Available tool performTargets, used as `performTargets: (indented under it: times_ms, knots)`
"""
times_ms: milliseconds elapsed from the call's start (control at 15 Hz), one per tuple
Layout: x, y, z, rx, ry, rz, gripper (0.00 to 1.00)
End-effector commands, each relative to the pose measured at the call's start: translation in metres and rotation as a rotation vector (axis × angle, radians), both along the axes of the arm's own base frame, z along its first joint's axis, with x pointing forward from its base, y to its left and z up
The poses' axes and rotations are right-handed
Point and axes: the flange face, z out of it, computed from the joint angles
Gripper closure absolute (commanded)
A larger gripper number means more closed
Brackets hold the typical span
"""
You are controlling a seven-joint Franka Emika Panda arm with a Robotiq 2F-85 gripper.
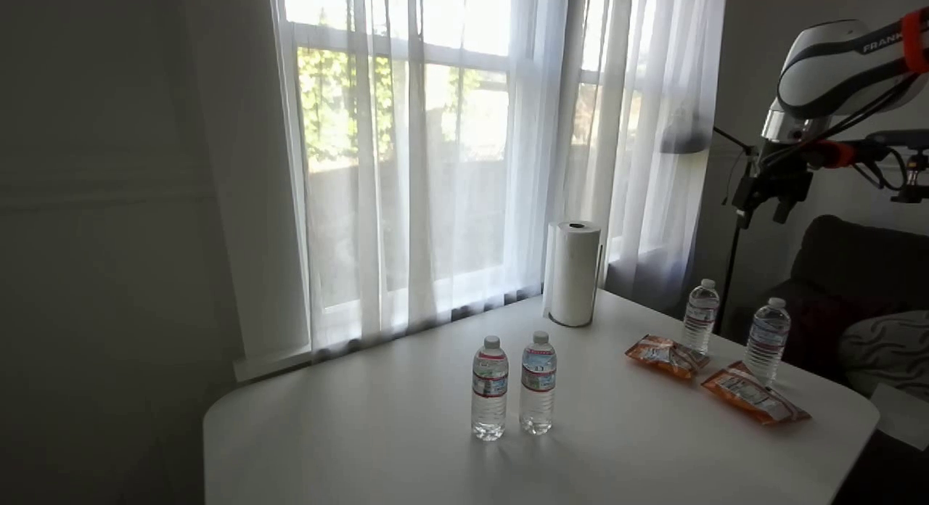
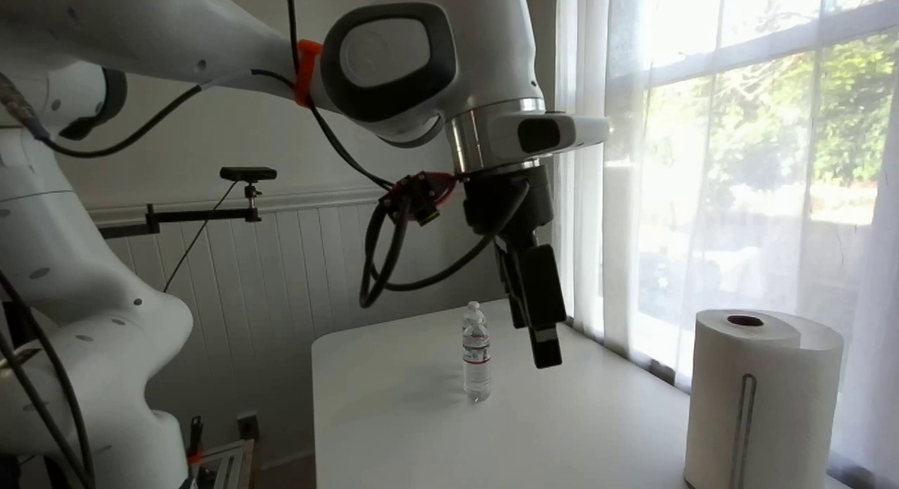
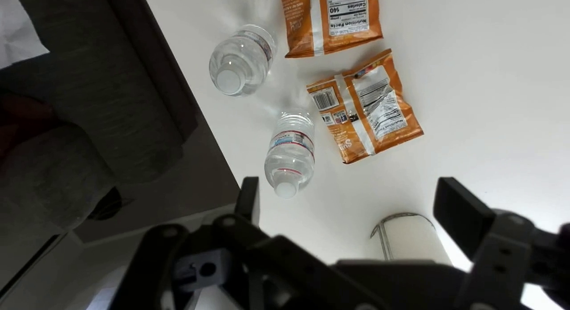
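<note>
Orange snack bags (image 1: 666, 357), two, at 4 o'clock on table (image 1: 326, 447) in exterior view; all four bottles (image 1: 767, 342) together only here, 4 to 6 o'clock.

In exterior view, robot's white lower arm (image 2: 105, 390) at 8 o'clock only here; paper roll (image 2: 786, 412) at 4 o'clock.

Only in wrist view, bag labels (image 3: 380, 107) clear to read, upside down. Gripper (image 3: 352, 203) fingers spread wide, just air between, 4 to 7 o'clock; nearest bottle (image 3: 290, 152) at middle, not touched.

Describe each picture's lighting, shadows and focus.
In an exterior view, the upper window pane is blown out and two water bottles cast faint shadows; in an exterior view, the black tool loses detail; in the wrist view, its closest parts look soft while the upper orange snack bag looks sharper.
</note>
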Motion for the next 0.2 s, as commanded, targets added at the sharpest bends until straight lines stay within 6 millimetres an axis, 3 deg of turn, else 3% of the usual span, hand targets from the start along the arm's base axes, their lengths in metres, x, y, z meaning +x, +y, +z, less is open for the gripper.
performTargets:
  times_ms: [0,133]
  knots:
    - [0.0001,-0.0005,0.0005,0.001,0.0,-0.003,0.0]
    - [0.0003,-0.0005,0.0002,0.002,0.001,-0.006,0.0]
